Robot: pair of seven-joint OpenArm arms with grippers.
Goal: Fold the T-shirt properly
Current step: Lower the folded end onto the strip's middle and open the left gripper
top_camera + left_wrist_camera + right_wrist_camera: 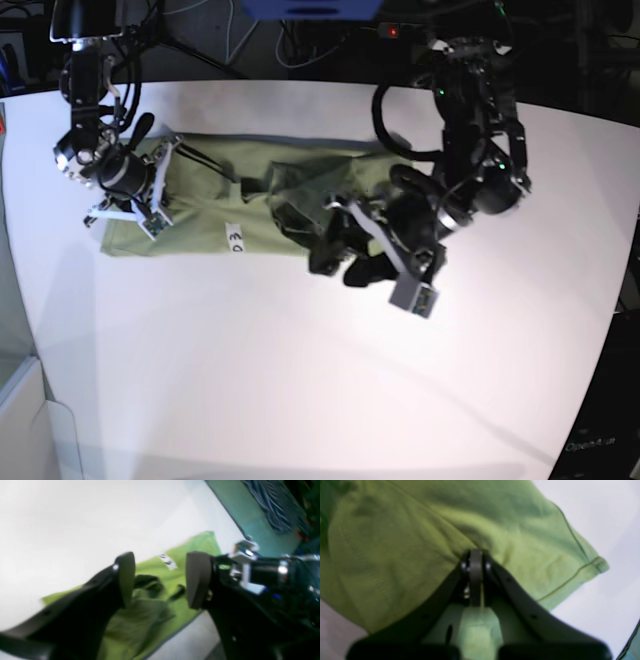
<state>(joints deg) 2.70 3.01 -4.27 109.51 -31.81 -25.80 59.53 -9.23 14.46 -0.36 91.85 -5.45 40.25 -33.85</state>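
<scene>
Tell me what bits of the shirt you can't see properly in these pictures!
- Base view: the left gripper and its arm cover the T-shirt at that end.
- Base view: the white label is small and only roughly readable.
- Right wrist view: the right gripper hides the pinched fold; the picture is blurred.
- Left wrist view: the fingers block much cloth.

Both arms are black with looping black cables and silver metal joints; each claw (160, 580) has curved matte-black fingers (476, 577) with small screws.
</scene>
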